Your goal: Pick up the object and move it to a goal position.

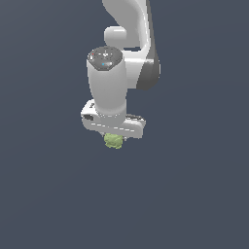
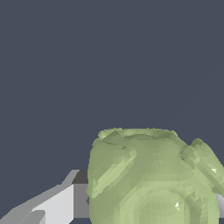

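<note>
The light-green knobbly object (image 1: 114, 141) sits directly under my white gripper (image 1: 115, 138) in the exterior view, and only its lower part shows below the hand. In the wrist view the object (image 2: 153, 179) fills the near part of the picture, pressed between a grey-white finger (image 2: 52, 205) on one side and a sliver of the other finger (image 2: 220, 204) at the picture's edge. The gripper is shut on the object. I cannot tell whether the object rests on the floor or hangs just above it.
A plain dark blue-grey surface (image 1: 194, 194) spreads all around. The white arm (image 1: 126, 44) rises above the hand toward the top of the exterior view. No other objects or marker are visible.
</note>
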Motion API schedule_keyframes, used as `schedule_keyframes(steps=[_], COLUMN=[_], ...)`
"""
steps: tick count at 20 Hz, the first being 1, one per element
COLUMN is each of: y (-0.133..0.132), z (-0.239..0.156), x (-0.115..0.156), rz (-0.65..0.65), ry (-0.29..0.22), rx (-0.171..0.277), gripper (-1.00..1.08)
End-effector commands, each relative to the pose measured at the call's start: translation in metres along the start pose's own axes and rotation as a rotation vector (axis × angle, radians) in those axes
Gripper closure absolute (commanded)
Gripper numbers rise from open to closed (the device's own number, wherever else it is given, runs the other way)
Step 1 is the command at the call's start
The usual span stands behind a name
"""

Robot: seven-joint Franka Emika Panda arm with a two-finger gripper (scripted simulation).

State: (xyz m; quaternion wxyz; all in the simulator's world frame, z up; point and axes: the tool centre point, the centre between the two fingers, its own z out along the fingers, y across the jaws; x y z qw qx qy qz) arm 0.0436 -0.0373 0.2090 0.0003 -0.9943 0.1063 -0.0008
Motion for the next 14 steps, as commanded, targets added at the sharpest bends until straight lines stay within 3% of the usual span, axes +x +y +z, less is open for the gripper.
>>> schedule_keyframes(steps=[1,14], y=[0.008,0.023], z=[-0.02,-0.061], x=[0.005,0.02], rz=[-0.001,-0.001], ry=[-0.002,-0.002], rx=[0.0,-0.001], gripper=[1.08,1.08])
